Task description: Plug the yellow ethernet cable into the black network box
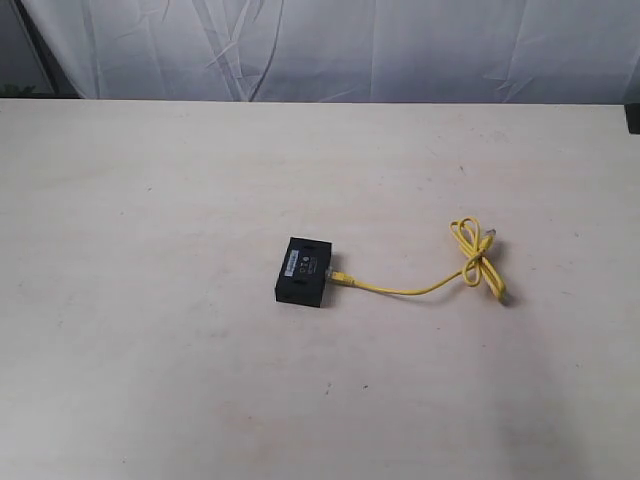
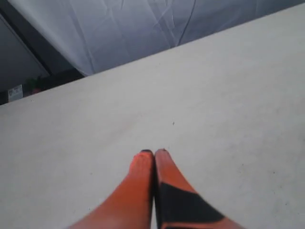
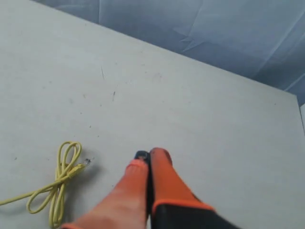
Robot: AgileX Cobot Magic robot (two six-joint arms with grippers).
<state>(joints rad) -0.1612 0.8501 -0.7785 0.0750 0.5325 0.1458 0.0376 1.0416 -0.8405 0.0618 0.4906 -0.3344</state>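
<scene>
The black network box (image 1: 303, 271) lies flat near the middle of the pale table, white label strip on top. One end of the yellow ethernet cable (image 1: 400, 290) meets the box's right side; the cord runs right to a knotted loop (image 1: 477, 258). That loop (image 3: 59, 183) and a clear plug (image 3: 85, 163) also show in the right wrist view, beside my right gripper (image 3: 148, 155), whose orange fingers are shut with nothing between them. My left gripper (image 2: 153, 152) is shut over bare table, with box and cable out of its view. Only a dark bit of my right arm appears in the exterior view.
The pale table (image 1: 150, 330) spreads wide around the box and cable. A wrinkled grey-blue cloth (image 1: 330, 45) hangs behind the table's far edge. A dark bit of my right arm shows at the far right edge.
</scene>
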